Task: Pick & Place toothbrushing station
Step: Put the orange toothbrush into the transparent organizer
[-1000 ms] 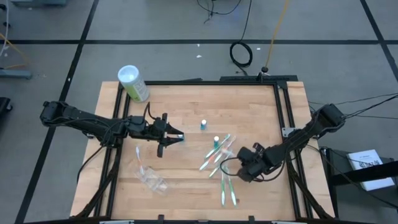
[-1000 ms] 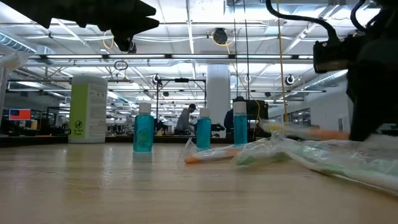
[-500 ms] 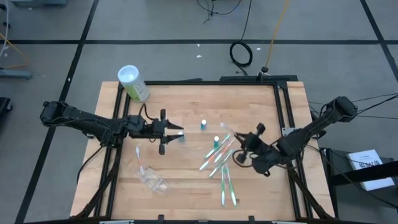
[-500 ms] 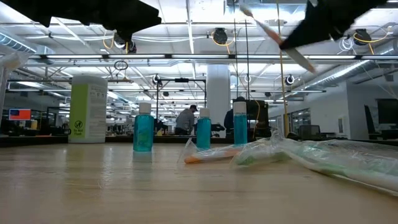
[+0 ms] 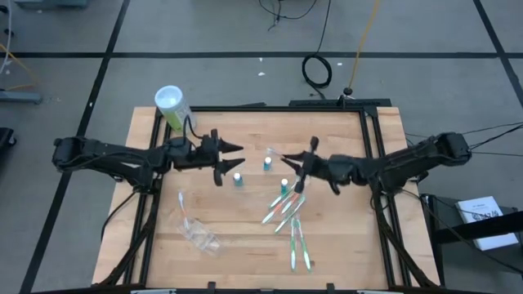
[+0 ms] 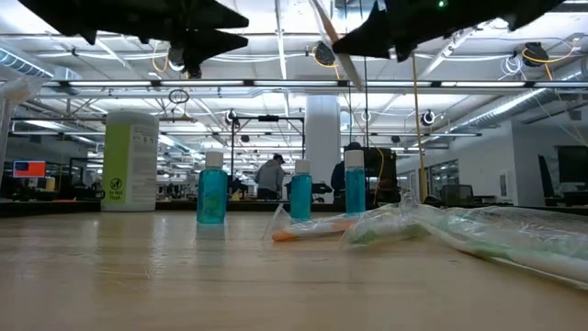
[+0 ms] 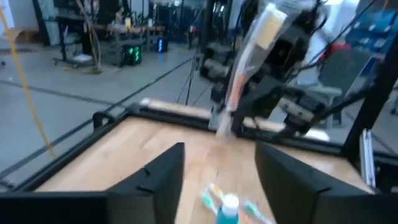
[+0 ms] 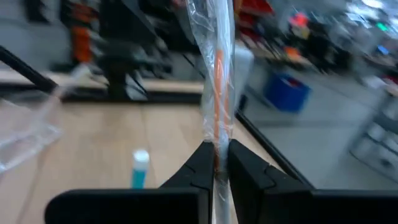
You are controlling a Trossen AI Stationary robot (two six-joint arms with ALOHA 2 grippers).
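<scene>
The right gripper point(image 5: 301, 160) hangs above the table's centre, its jaws pinching a wrapped toothbrush point(image 8: 215, 93) with an orange accent; in the right wrist view the brush rises upright from between the fingers point(image 8: 200, 163). The left gripper point(image 5: 233, 154) hangs clear of the wood at 9 o'clock from the right one, tips facing it, jaws spread with nothing between them. A tube point(image 5: 238, 178) stands just below the left gripper's tips, toward 6 o'clock. A second tube point(image 5: 266, 163) stands between the two grippers, and a third point(image 5: 284, 185) stands at 6 o'clock from the right gripper. The remaining toothbrushes point(image 5: 288, 216) lie scattered on the table point(image 5: 343, 245), running from the third tube toward 6 o'clock. The clear holder point(image 5: 198, 235) lies near the table's 7 o'clock corner. A green canister point(image 5: 174, 109) stands at the 11 o'clock corner.
</scene>
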